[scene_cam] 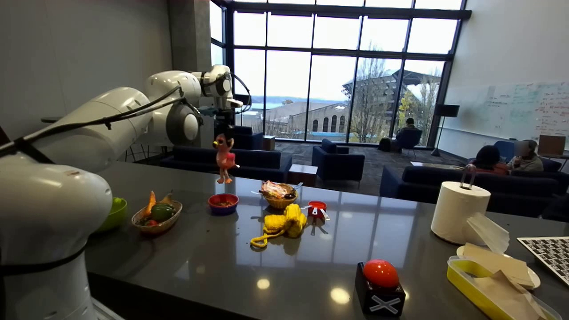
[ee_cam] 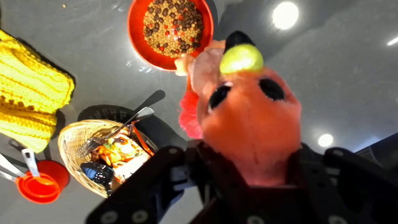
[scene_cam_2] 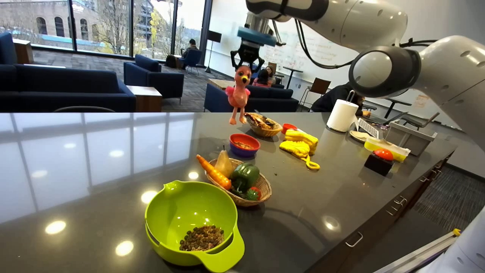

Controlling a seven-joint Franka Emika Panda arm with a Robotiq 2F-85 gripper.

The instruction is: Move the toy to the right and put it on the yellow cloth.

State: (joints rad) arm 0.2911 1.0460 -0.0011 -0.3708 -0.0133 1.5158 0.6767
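The toy is a pink flamingo with a yellow beak and dark eyes. It hangs upright in the air in both exterior views (scene_cam: 225, 158) (scene_cam_2: 238, 95), legs down, above the counter. My gripper (scene_cam: 224, 130) (scene_cam_2: 247, 67) is shut on the toy's head from above. In the wrist view the black fingers (ee_cam: 251, 148) press both sides of the head (ee_cam: 252, 115), and the feet overlap the bowl below. The yellow cloth (scene_cam: 284, 222) (scene_cam_2: 300, 143) lies bunched on the counter, apart from the toy. It shows at the left of the wrist view (ee_cam: 28, 93).
A red and blue bowl (scene_cam: 223, 209) and a wicker basket (scene_cam: 281, 202) with food and cutlery stand near the cloth. A red cup (scene_cam: 317, 209) with spoons is beside it. A vegetable basket (scene_cam_2: 265, 185), green bowl (scene_cam_2: 163, 212), red button (scene_cam: 381, 273) and paper towel roll (scene_cam: 460, 213) stand farther off.
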